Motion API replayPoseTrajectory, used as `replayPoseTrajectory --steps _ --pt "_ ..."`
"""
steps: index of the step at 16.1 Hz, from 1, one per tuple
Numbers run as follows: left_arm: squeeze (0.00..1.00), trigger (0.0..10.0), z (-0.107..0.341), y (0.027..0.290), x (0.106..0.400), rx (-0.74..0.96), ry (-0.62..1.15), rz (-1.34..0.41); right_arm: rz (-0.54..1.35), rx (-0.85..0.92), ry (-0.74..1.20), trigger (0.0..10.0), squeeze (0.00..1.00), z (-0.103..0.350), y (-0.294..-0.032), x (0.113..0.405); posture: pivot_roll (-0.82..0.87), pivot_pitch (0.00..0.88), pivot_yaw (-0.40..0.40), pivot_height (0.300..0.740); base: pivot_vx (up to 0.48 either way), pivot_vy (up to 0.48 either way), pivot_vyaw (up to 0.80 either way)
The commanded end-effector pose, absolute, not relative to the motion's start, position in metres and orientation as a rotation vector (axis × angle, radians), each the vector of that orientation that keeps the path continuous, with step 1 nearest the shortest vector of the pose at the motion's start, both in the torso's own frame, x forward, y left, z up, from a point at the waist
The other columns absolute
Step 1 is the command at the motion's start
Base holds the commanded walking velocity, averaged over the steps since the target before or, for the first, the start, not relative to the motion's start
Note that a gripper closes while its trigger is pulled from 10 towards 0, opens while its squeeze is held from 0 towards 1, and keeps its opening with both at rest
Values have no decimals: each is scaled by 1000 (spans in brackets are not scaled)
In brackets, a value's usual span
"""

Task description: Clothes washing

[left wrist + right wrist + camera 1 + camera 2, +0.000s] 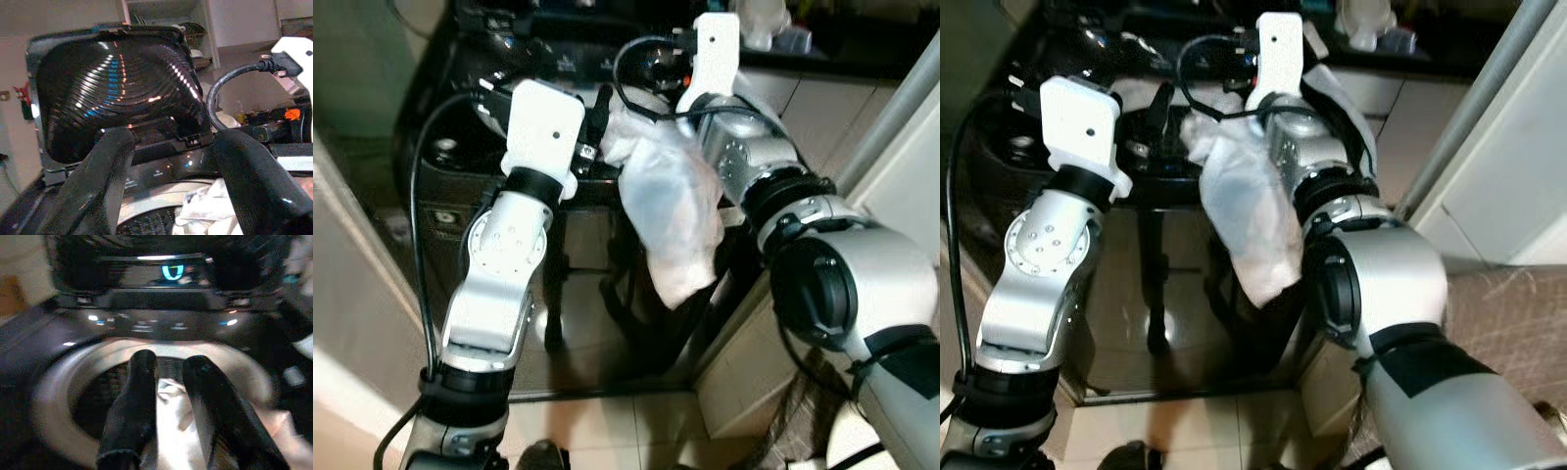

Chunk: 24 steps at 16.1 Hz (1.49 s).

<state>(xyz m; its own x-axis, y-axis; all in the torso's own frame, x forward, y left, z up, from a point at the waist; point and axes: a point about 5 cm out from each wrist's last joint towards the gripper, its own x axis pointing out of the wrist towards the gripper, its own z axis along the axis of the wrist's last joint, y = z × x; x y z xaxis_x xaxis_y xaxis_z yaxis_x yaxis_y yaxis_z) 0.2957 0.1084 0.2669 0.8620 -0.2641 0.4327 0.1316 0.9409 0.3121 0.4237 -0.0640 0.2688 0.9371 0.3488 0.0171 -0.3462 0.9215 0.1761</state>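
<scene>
dark top-loading washing machine (117, 83) ahead, lid raised. right gripper (168, 382) partly open and empty above a white garment (671, 211), hanging long-axis down, draped over the machine's front rim. left gripper (171, 161) spread and empty, just beside the rim, a little farther off.
</scene>
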Motion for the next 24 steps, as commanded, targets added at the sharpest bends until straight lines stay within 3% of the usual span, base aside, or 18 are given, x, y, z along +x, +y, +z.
replayPoseTrajectory --steps 1,3,5,6,7,10,13,16,19,21,24 --pt "0 10000 266 105 294 274 -477 -237 358 236 5 10000 1000 277 -67 425 160 12 -103 740 0 0 0" --pt "0 10000 264 105 294 273 -462 -236 359 352 4 10000 1000 284 -69 425 157 11 -103 740 0 0 0" --pt "0 10000 260 106 295 278 -443 -227 356 354 -82 10000 1000 303 -73 426 156 12 -109 740 0 0 0" --pt "0 10000 241 110 297 303 -366 -212 332 102 -290 10000 494 328 -76 423 148 15 -115 740 0 0 0" --pt "0 10000 233 114 297 297 -334 -197 334 9 -379 10000 0 329 -76 420 148 15 -115 740 0 0 0" --pt "0 10000 226 119 293 279 -319 -140 302 -78 -534 10000 0 304 -80 408 113 24 -112 740 0 0 0" --pt "0 10000 207 131 282 270 -280 -63 215 -92 -617 10000 0 236 -103 361 88 28 -103 740 0 0 0" --pt "0 10000 203 139 262 320 -269 -108 180 -144 -445 10000 0 164 -145 311 62 26 -75 740 0 0 0" --pt "0 10000 186 132 259 372 -223 -152 267 -79 -203 10000 0 110 -146 298 51 13 -64 740 0 0 0" --pt "0 10000 151 135 263 339 -114 -77 268 6 -22 10000 0 73 -145 304 46 0 -60 740 0 0 0" --pt "0 10000 150 144 267 337 -101 -15 291 53 2 10000 0 80 -133 307 56 0 -65 740 0 0 0"
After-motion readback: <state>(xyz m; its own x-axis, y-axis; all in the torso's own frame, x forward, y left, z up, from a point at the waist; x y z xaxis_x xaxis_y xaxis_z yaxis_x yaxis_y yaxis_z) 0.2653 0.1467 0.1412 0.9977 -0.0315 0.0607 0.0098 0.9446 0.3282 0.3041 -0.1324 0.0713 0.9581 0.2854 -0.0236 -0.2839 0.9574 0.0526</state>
